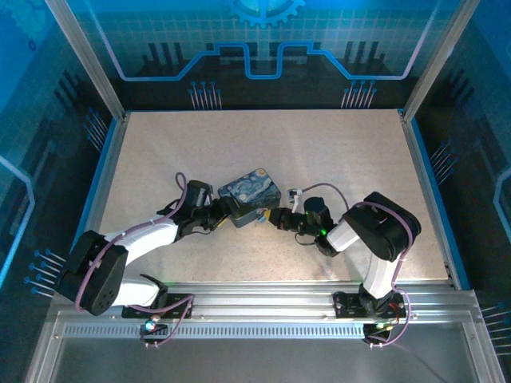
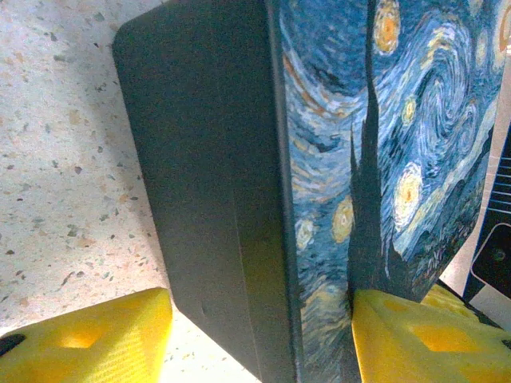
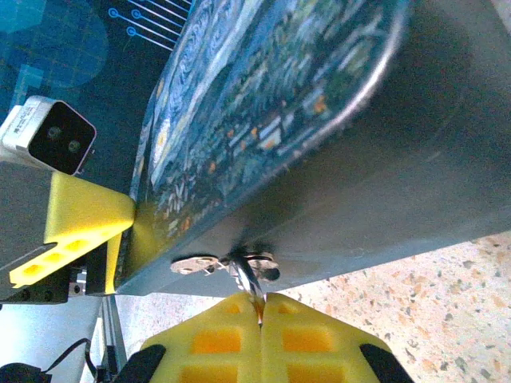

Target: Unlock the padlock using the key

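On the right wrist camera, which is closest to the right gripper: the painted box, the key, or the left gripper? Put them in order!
1. key: pinched between the fingers of the right gripper, bottom middle.
2. painted box: just above, its dark side meeting the key's tip.
3. left gripper: far left, at the box's other end.

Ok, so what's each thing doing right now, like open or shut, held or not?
Blue-and-yellow Starry Night tin box: closed, clamped at one end.
Tiny silvery padlock: on the box's dark side wall; too small to tell whether it is locked.
Thin silvery metal key: pinched at one end, tip at the padlock.
Left gripper: shut on the box.
Right gripper: shut on the key.
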`<control>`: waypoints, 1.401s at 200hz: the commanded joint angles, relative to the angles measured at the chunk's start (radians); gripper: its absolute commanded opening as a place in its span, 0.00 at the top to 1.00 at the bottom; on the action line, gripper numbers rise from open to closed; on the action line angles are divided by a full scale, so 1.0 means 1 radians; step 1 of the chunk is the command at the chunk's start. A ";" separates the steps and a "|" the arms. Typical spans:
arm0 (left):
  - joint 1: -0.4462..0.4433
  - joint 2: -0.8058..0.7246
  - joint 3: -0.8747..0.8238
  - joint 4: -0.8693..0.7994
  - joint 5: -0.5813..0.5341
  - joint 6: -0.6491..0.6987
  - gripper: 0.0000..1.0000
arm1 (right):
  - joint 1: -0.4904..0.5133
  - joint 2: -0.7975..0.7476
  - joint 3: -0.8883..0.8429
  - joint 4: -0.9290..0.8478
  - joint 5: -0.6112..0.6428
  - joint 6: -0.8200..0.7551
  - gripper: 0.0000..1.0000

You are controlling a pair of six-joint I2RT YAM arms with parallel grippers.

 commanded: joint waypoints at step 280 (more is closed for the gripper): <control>0.027 -0.435 0.153 -0.526 -0.168 0.336 0.11 | 0.012 -0.695 0.207 -1.451 -0.163 -0.389 0.97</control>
